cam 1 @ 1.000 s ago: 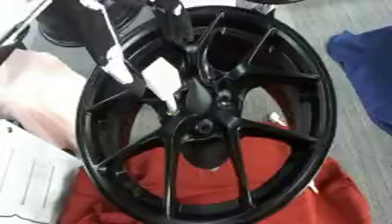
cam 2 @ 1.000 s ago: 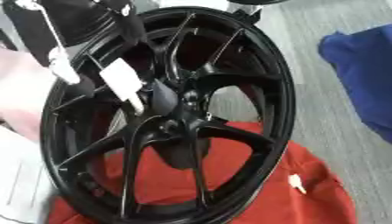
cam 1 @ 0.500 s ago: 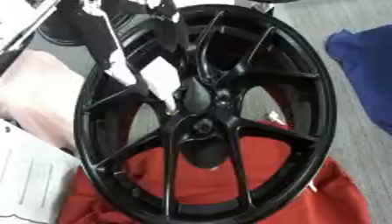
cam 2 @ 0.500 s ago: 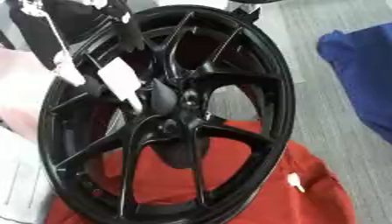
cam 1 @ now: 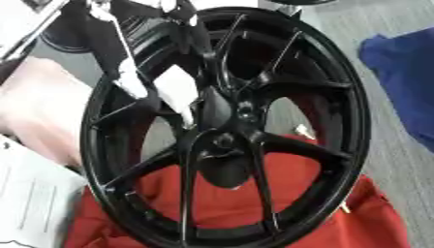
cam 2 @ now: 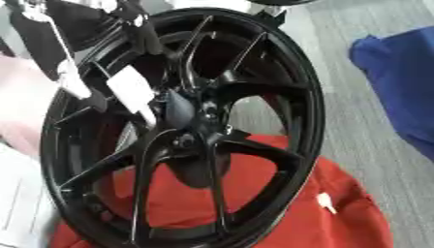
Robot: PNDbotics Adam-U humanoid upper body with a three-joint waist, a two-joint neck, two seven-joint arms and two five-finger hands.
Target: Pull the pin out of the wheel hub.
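Observation:
A black multi-spoke wheel (cam 1: 339, 97) lies tilted on a red cloth (cam 1: 297, 213). Its hub (cam 1: 225, 141) sits at the centre where the spokes meet. My left arm, black with white panels (cam 1: 176, 88), comes in from the upper left. My left hand (cam 1: 213, 107) rests on the spokes just above the hub, partly white against the dark metal. I cannot make out the pin, nor whether anything is held. My right hand shows in neither view.
A blue cloth (cam 1: 407, 77) lies on the grey floor at the right. White sheets (cam 1: 30, 193) and a pale pink thing (cam 1: 38, 106) sit at the left. A small white tag (cam 2: 326, 202) lies on the red cloth.
My left arm and hand have stayed almost still over the hub. The whole picture has shifted slightly.

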